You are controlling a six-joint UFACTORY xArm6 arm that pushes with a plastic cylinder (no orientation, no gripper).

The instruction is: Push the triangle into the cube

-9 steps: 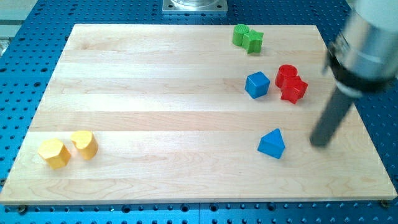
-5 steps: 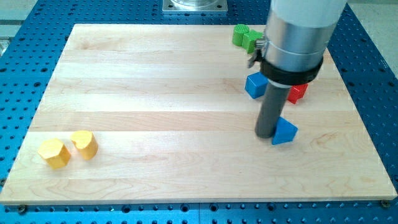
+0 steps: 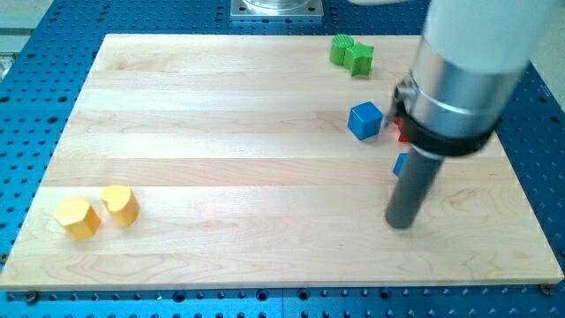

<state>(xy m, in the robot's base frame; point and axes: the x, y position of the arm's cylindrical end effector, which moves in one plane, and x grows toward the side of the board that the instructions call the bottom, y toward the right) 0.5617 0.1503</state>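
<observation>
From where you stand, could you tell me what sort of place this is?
Most likely a robotics lab bench: a wooden board on a blue perforated table, small coloured blocks such as the blue cube, and my tip resting on the board.

No readable text anywhere in view.

The wooden worktop (image 3: 221, 132), the coloured blocks, the rod and the blue perforated base (image 3: 530, 106) carry no letters, numbers, labels or brand marks that can be read; the blurred metal collar on the arm (image 3: 468, 62) may hide fine markings, but none can be read.
</observation>
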